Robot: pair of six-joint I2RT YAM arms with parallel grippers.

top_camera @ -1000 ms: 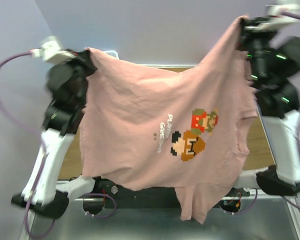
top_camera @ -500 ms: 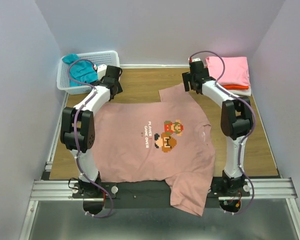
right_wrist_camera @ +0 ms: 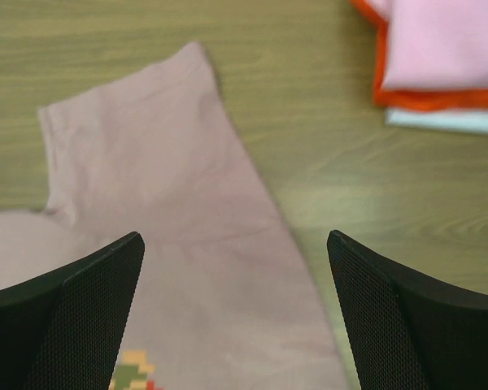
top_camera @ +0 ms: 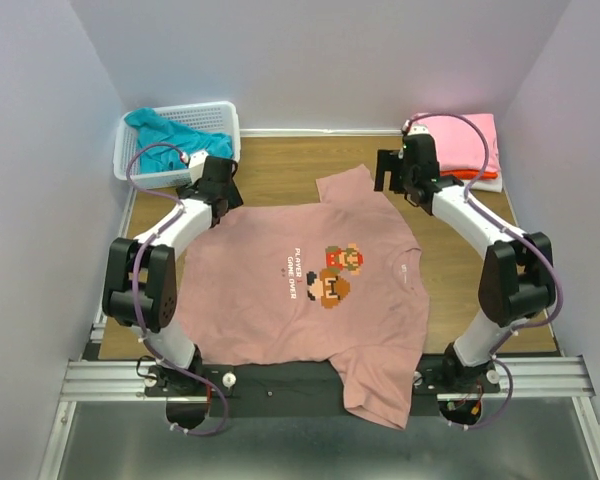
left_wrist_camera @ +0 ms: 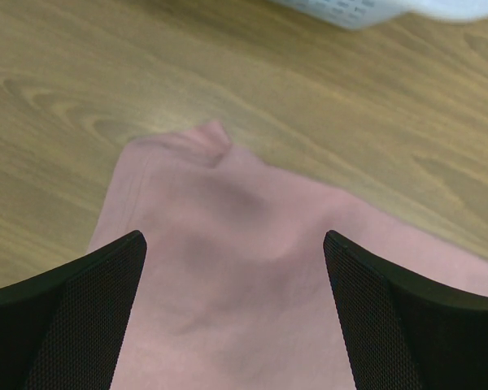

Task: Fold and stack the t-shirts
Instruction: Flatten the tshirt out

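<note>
On dusty-pink t-shirt point(top_camera: 250, 250): "PLAYER GAME OVER"

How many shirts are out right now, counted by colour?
Dusty-pink shirt, spread flat: 1
Teal shirt, bunched in the basket: 1
Bright pink shirt, folded: 1
Orange shirt, under the bright pink: 1
White shirt, lowest: 1
Total: 5
</note>
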